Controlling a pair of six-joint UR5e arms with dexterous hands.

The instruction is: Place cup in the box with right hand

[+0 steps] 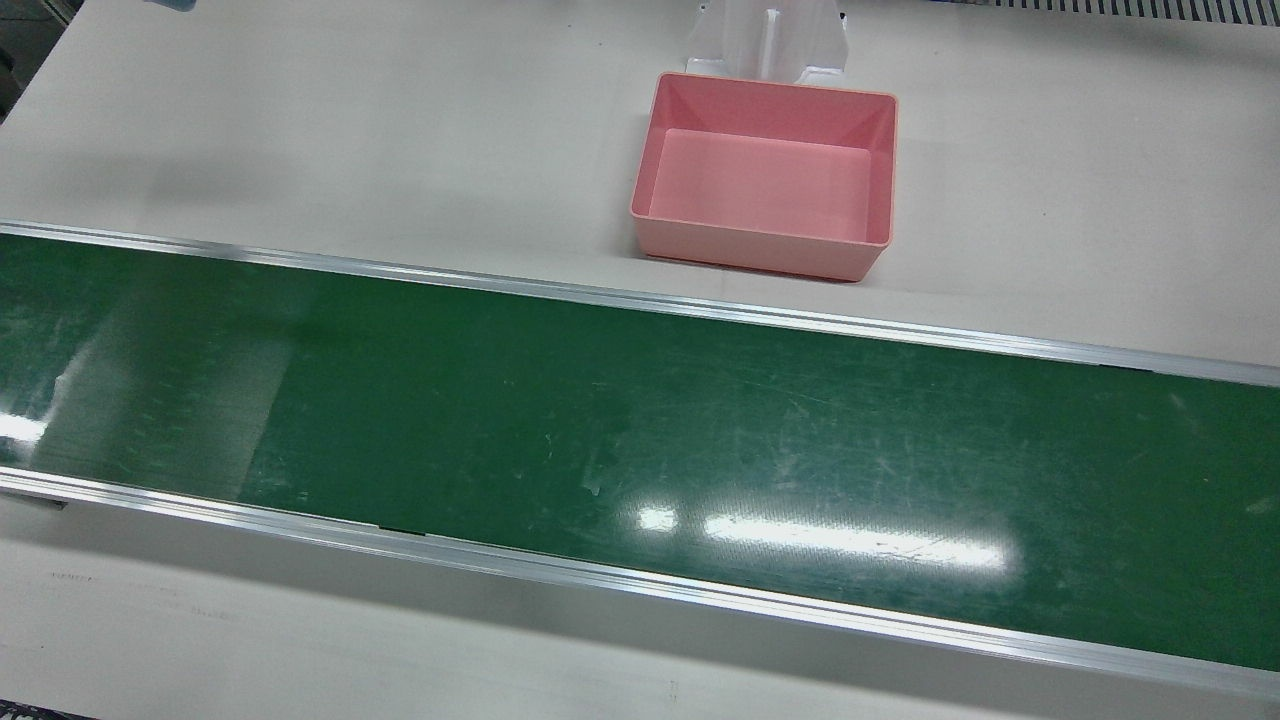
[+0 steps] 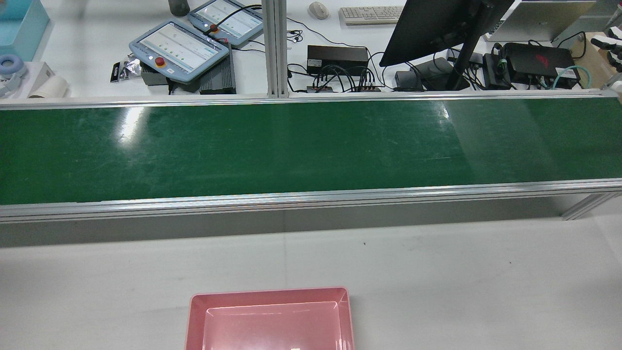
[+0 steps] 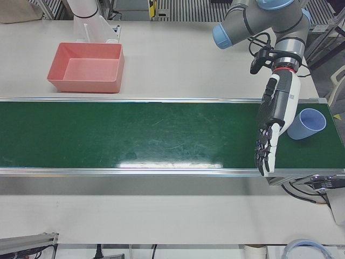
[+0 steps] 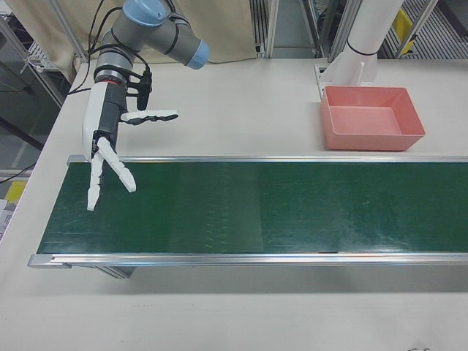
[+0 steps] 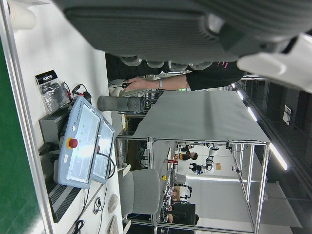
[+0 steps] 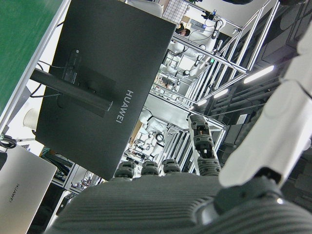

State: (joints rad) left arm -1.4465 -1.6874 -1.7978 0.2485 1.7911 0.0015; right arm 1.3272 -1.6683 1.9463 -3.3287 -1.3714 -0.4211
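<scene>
The pale blue plastic cup (image 3: 306, 123) is standing upright at the far left end of the green conveyor belt (image 3: 135, 135) that is running along the middle of the white counter (image 3: 178, 54), its open mouth facing straight up. That puts it at the opposite end of the belt from the hand meant to take it. The white right hand (image 4: 110, 157) is hanging over the belt's right end, fingers spread wide and holding nothing, well apart from the cup. The dark-fingered left hand (image 3: 269, 129) is hanging just beside the cup, fingers extended nearly level and empty, so it is by far the nearer of the two.

The empty pink rectangular plastic box (image 4: 371, 117) is sitting on the robot's side of the counter, near the middle of that edge, between the two arms.

Judging from this, the cup is needing to travel along the belt toward the right end before the right hand can reach it.
</scene>
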